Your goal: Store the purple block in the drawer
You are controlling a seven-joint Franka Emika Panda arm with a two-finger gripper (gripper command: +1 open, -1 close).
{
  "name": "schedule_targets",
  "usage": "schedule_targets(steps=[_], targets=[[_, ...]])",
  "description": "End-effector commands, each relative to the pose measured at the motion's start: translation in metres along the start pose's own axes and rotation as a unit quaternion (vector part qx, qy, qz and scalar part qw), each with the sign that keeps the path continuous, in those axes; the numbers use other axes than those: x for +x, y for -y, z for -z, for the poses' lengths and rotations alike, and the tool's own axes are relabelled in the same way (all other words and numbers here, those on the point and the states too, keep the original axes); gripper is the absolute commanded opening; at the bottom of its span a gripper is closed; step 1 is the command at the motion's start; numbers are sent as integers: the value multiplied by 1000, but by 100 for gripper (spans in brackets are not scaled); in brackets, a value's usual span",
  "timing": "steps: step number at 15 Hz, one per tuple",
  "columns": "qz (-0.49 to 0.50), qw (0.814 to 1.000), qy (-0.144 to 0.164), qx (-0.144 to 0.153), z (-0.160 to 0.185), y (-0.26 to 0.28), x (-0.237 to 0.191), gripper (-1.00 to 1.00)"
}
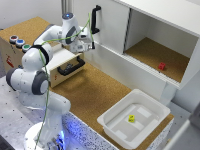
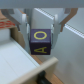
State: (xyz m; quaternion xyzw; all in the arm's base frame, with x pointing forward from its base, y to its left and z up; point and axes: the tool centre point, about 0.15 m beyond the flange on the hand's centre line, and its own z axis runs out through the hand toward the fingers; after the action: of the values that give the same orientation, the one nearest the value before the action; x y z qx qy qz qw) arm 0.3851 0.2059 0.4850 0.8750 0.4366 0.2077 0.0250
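Note:
In the wrist view my gripper (image 2: 41,34) is shut on the purple block (image 2: 41,43), a dark cube with yellow letters, held between both fingers (image 2: 22,24). Below it lies the pale wood drawer (image 2: 15,62), pulled open. In the exterior view the gripper (image 1: 81,48) hangs just above the open drawer (image 1: 61,57), whose cream front carries a black bar handle (image 1: 71,66). The block is too small to make out in the exterior view.
A white cabinet (image 1: 150,30) with a vertical black handle (image 1: 95,20) stands open behind, a red block (image 1: 161,66) on its shelf. A white plastic tub (image 1: 112,122) holds a yellow block (image 1: 131,118). Coloured buttons (image 1: 18,41) sit on the wooden box.

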Motion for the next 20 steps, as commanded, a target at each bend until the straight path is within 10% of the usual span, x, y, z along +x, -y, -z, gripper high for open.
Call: schedule_targets(steps=[1, 20], targets=[[84, 992, 85, 48, -33, 59, 65, -100], [312, 939, 71, 128, -136, 170, -10, -100]])
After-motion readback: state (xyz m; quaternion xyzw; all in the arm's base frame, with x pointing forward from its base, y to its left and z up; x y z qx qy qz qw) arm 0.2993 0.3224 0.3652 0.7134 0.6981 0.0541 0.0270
